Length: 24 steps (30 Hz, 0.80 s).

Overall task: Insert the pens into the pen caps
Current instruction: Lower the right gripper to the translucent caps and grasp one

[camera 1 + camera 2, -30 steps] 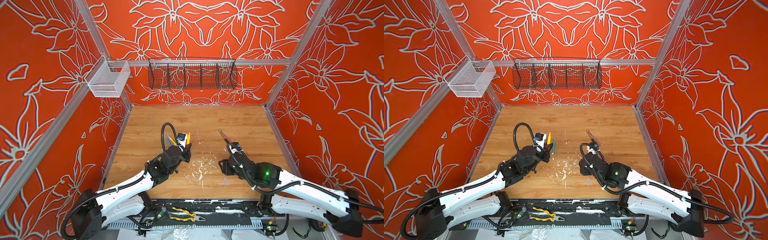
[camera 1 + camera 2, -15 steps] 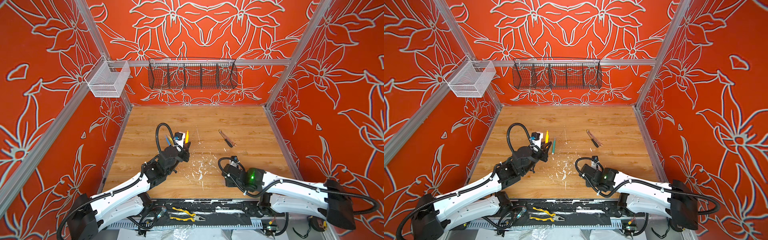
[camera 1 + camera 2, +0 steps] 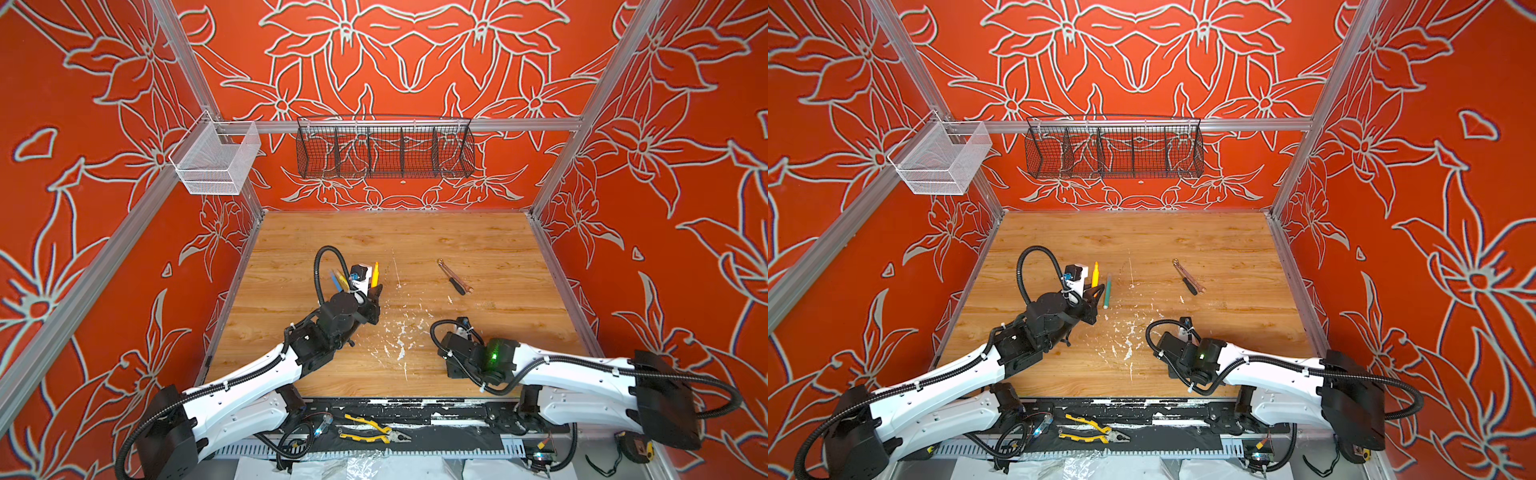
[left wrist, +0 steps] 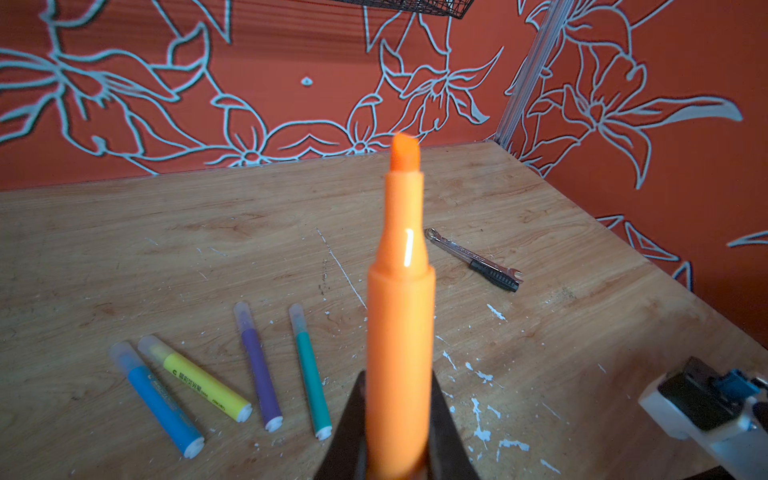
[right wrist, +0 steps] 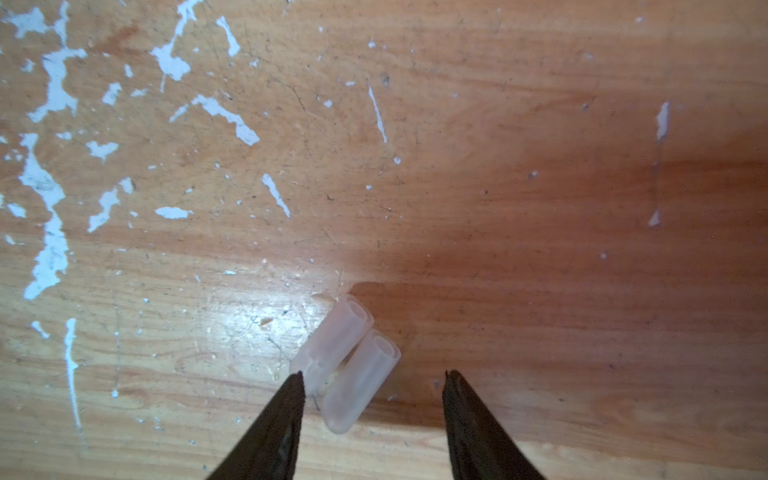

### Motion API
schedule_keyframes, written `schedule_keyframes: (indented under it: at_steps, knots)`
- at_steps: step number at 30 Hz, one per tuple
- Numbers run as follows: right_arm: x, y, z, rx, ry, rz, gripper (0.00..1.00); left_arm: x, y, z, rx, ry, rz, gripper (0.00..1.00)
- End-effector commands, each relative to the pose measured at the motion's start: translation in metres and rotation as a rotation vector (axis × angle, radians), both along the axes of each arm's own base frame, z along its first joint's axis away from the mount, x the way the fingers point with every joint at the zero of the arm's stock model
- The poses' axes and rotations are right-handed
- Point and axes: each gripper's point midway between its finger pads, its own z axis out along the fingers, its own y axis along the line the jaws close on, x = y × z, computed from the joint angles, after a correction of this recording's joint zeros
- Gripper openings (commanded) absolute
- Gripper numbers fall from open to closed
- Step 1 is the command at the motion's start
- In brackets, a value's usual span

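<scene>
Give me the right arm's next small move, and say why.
Probably lower the open right gripper and close on the clear plastic tube cap lying between its jaws on the wooden table. A second clear cap lies against it, by one fingertip, so go slowly. The left gripper is shut on the uncapped orange felt-tip pen, which needs a cap.

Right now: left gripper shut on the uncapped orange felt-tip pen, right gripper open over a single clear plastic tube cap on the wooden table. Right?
Not one cap: the right wrist view shows two clear plastic tube caps lying side by side on the wooden table at the open right gripper. The rest holds: left gripper shut on the uncapped orange felt-tip pen.
</scene>
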Motion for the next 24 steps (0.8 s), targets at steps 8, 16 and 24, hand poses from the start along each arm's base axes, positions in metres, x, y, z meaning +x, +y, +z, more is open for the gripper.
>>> schedule_keyframes:
  at_steps: [8,16,24]
  knots:
    - [-0.003,-0.004,-0.009,-0.053,0.007,-0.024,0.43,0.0,-0.002,0.014,-0.025,-0.027,-0.012,0.0]
    - [-0.004,-0.011,-0.012,-0.095,0.003,-0.029,0.36,0.001,-0.001,0.013,-0.022,-0.028,-0.007,0.0]
    - [-0.004,-0.013,-0.016,-0.12,0.004,-0.03,0.27,0.001,-0.002,0.012,-0.022,-0.026,-0.011,0.0]
